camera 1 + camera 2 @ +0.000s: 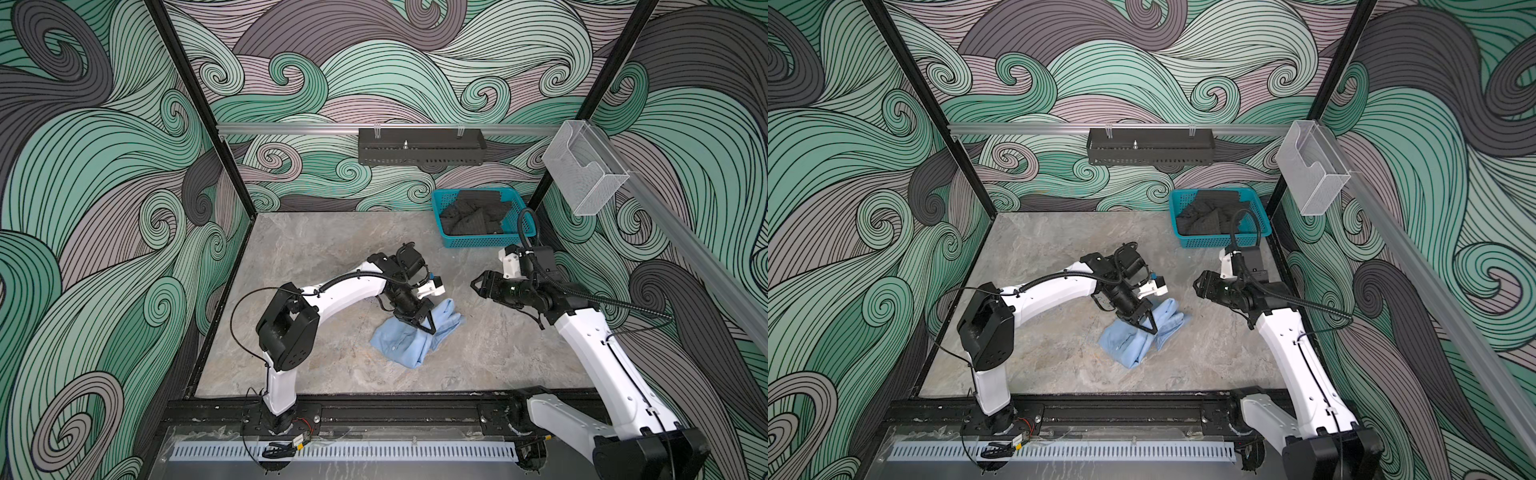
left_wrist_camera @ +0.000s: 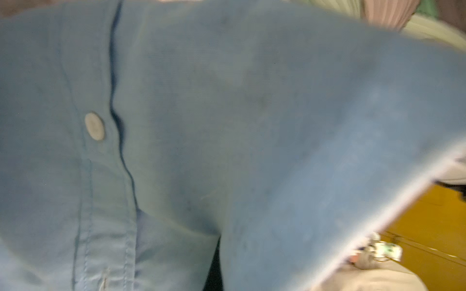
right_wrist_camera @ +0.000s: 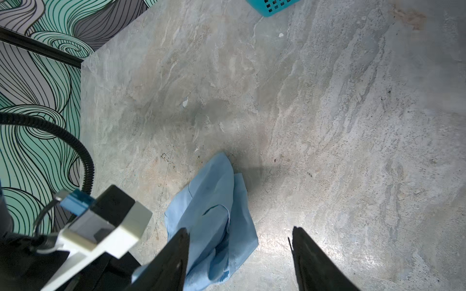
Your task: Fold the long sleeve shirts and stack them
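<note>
Nearest me, the light blue shirt (image 1: 409, 340) (image 1: 1129, 343) lies crumpled on the grey table (image 1: 332, 257), about mid-table and slightly toward the front edge. My left pincer (image 1: 428, 326) (image 1: 1150, 326) points down onto the shirt's upper middle, clenched on a pinch of its fabric, with bunched cloth spreading to both sides of it. In the left wrist view the shirt (image 2: 252, 126) fills nearly everything, blurred, one pale button (image 2: 94, 126) on the placket; fingertips hidden there. Further right, my right pincer (image 1: 476, 286) (image 1: 1198, 284) hangs above bare table, released, jaws spread wide, grasping nothing, apart from the shirt. In its wrist view the shirt (image 3: 214, 214) sits by one finger (image 3: 176, 252), the right pincer (image 3: 240, 228) off to the cloth's side. Farthest back right, a teal basket (image 1: 478, 242) (image 1: 1221, 242) holds dark cloth (image 1: 473, 216).
</note>
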`<state>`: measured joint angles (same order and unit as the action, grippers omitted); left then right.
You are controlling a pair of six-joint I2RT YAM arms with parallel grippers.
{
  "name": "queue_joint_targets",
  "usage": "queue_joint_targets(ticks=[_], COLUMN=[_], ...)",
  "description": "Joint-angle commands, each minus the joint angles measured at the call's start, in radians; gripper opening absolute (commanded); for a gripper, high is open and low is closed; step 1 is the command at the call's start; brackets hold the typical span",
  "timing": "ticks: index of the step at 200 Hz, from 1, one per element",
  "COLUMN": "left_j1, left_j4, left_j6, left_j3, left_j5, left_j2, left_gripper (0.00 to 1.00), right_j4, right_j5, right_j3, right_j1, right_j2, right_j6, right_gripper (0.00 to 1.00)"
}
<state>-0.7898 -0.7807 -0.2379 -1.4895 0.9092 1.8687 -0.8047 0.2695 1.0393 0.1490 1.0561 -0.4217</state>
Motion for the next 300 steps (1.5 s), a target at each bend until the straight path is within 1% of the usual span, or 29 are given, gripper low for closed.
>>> queue_joint_targets(ticks=[1, 16, 27, 42, 63, 77, 96, 107, 113, 119, 140, 155, 168, 178, 198, 212, 229, 247, 265, 300], left_j1=[0.081, 0.144, 0.188, 0.252, 0.329, 0.345, 0.321, 0.287, 0.265, 0.24, 0.14, 0.09, 0.086, 0.1, 0.15, 0.191, 0.234, 0.271, 0.298, 0.333], left_j4=[0.264, 0.368, 0.413, 0.4, 0.346, 0.334, 0.31, 0.301, 0.314, 0.354, 0.606, 0.727, 0.801, 0.765, 0.581, 0.473, 0.388, 0.326, 0.29, 0.242], left_j6=[-0.181, -0.264, -0.286, -0.277, -0.216, -0.202, -0.211, -0.226, -0.254, -0.3, -0.53, -0.639, -0.695, -0.658, -0.496, -0.389, -0.298, -0.24, -0.22, -0.201], left_j3=[0.063, 0.115, 0.151, 0.179, 0.216, 0.218, 0.171, 0.133, 0.117, 0.11, 0.092, 0.06, 0.053, 0.052, 0.069, 0.102, 0.144, 0.171, 0.195, 0.247], left_j5=[0.26, 0.309, 0.329, 0.347, 0.341, 0.328, 0.315, 0.307, 0.306, 0.306, 0.308, 0.296, 0.28, 0.261, 0.207, 0.151, 0.073, -0.016, -0.076, -0.208], left_j2=[-0.071, -0.072, -0.059, -0.016, 0.03, 0.03, 0.015, 0.009, 0.006, 0.002, -0.003, -0.004, -0.009, -0.009, 0.021, 0.061, 0.122, 0.188, 0.225, 0.189], left_gripper=[0.0, 0.0, 0.0, 0.0, 0.0, 0.0, 0.0, 0.0, 0.0, 0.0, 0.0, 0.0, 0.0, 0.0, 0.0, 0.0, 0.0, 0.0, 0.0, 0.0], right_j4=[-0.013, -0.012, -0.013, -0.012, -0.012, -0.013, -0.012, -0.012, -0.013, -0.013, -0.012, -0.012, -0.013, -0.016, -0.016, -0.016, -0.017, -0.016, -0.019, -0.026], right_j5=[0.016, 0.016, 0.019, 0.027, 0.032, 0.033, 0.031, 0.03, 0.029, 0.028, 0.031, 0.033, 0.037, 0.037, 0.04, 0.04, 0.04, 0.043, 0.051, 0.062], right_j3=[0.024, 0.028, 0.033, 0.04, 0.049, 0.05, 0.047, 0.047, 0.048, 0.045, 0.048, 0.053, 0.058, 0.06, 0.064, 0.062, 0.058, 0.052, 0.051, 0.01], right_j1=[-0.008, -0.01, -0.009, -0.009, -0.01, -0.009, -0.011, -0.011, -0.012, -0.014, -0.021, -0.026, -0.028, -0.029, -0.029, -0.029, -0.029, -0.029, -0.029, -0.029], right_j2=[0.005, 0.012, 0.02, 0.032, 0.042, 0.045, 0.047, 0.047, 0.047, 0.045, 0.041, 0.04, 0.039, 0.036, 0.036, 0.034, 0.033, 0.032, 0.033, 0.04], right_j6=[0.016, 0.014, 0.014, 0.012, 0.012, 0.014, 0.018, 0.018, 0.019, 0.018, 0.017, 0.017, 0.018, 0.017, 0.015, 0.015, 0.012, 0.011, 0.009, -0.01], right_gripper=[0.66, 0.66, 0.66, 0.66, 0.66, 0.66, 0.66, 0.66, 0.66, 0.66, 0.66, 0.66, 0.66, 0.66, 0.66, 0.66, 0.66, 0.66, 0.66, 0.66])
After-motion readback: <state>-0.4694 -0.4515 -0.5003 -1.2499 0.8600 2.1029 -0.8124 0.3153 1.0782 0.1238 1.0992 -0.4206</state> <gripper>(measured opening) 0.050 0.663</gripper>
